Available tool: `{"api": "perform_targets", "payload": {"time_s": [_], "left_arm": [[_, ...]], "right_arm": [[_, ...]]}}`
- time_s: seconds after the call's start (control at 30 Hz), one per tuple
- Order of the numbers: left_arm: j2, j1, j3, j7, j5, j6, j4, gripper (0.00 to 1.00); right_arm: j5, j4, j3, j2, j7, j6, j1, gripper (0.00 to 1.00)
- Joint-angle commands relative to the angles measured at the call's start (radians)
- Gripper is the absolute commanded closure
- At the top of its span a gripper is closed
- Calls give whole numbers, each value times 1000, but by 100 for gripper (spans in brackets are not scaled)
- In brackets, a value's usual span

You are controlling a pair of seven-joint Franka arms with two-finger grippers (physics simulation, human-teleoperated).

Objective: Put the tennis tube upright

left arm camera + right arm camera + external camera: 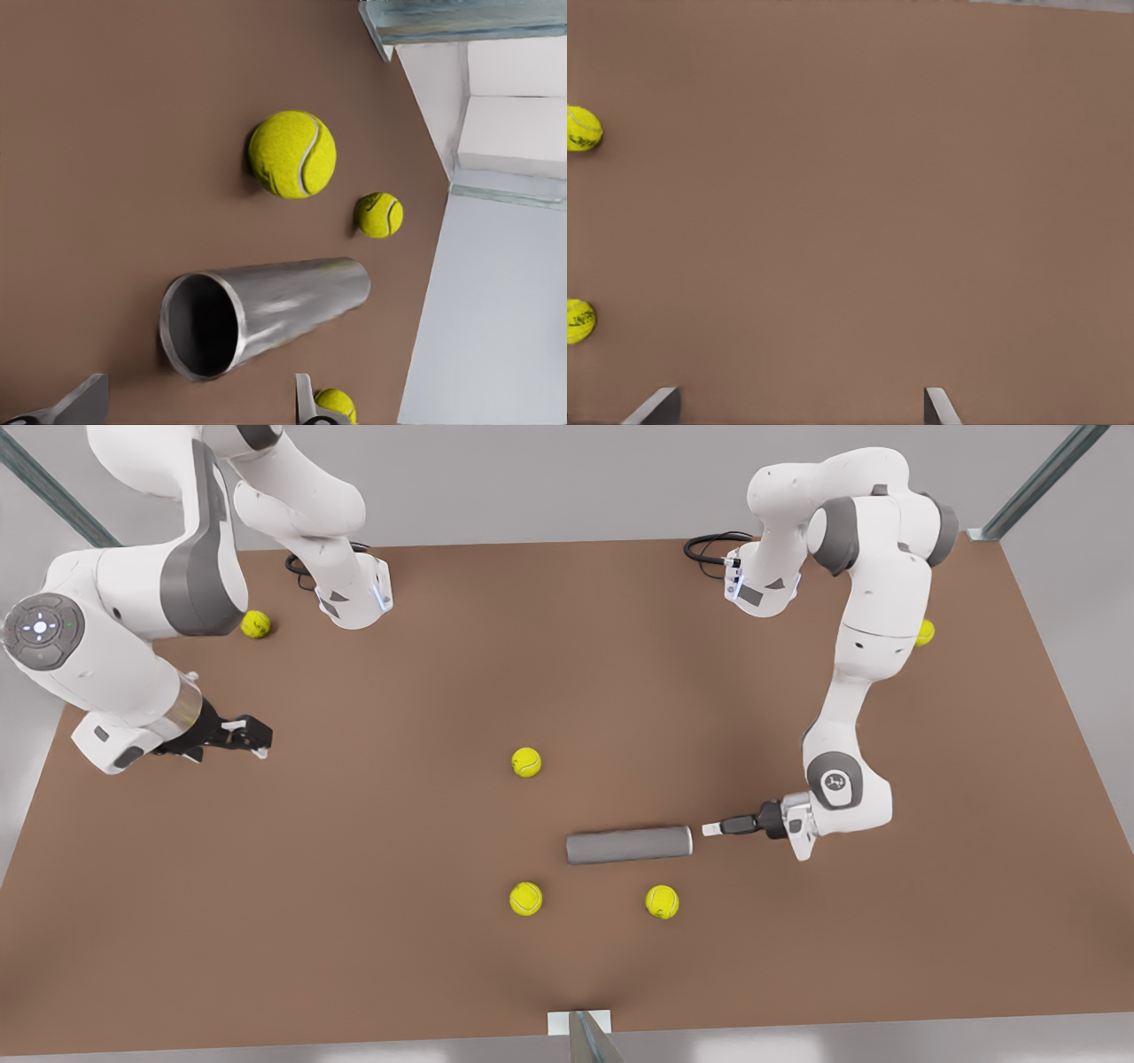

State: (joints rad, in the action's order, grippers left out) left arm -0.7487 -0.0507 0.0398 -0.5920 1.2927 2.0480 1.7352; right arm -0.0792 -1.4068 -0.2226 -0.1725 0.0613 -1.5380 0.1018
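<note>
The tennis tube [629, 844] is a plain grey cylinder lying flat on the brown table [372, 921], right of centre in the front view. Its hollow end [202, 326] faces my left gripper [713, 829], which hovers low a short way off that end at the front view's right. In the left wrist view the left gripper [195, 412] is open, its fingertips [84, 403] spread wider than the tube [275, 305] and clear of it. My right gripper [257, 740] waits at the front view's left, open over bare table [797, 409].
Several yellow tennis balls lie loose: one [526, 762] behind the tube, two [525, 898] [662, 901] in front of it, and one near each arm base [256, 623] [924, 632]. Black cables [709, 545] sit by the bases. The table's front edge [567, 1036] is close.
</note>
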Motion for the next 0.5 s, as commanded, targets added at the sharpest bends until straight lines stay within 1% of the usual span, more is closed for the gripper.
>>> {"api": "perform_targets", "payload": {"time_s": [0.0,0.07,0.13,0.17,0.37,0.47], "left_arm": [[0,0,0,-6,92,0,1,0],[-15,20,31,-20,94,1,-2,0],[-37,20,34,-61,122,0,-6,0],[-47,20,46,-84,146,1,-20,0],[-116,17,60,-100,137,1,-120,0],[-132,17,83,-100,138,15,-134,0]], "right_arm": [[-1,0,0,-1,0,-2,13,0],[3,0,0,-9,-8,-14,18,0],[-2,0,0,-9,-8,-13,18,0],[-4,0,0,-9,-8,-13,18,0],[-7,0,3,-7,-5,-13,35,0],[-10,2,3,-4,-3,-13,42,0]]}}
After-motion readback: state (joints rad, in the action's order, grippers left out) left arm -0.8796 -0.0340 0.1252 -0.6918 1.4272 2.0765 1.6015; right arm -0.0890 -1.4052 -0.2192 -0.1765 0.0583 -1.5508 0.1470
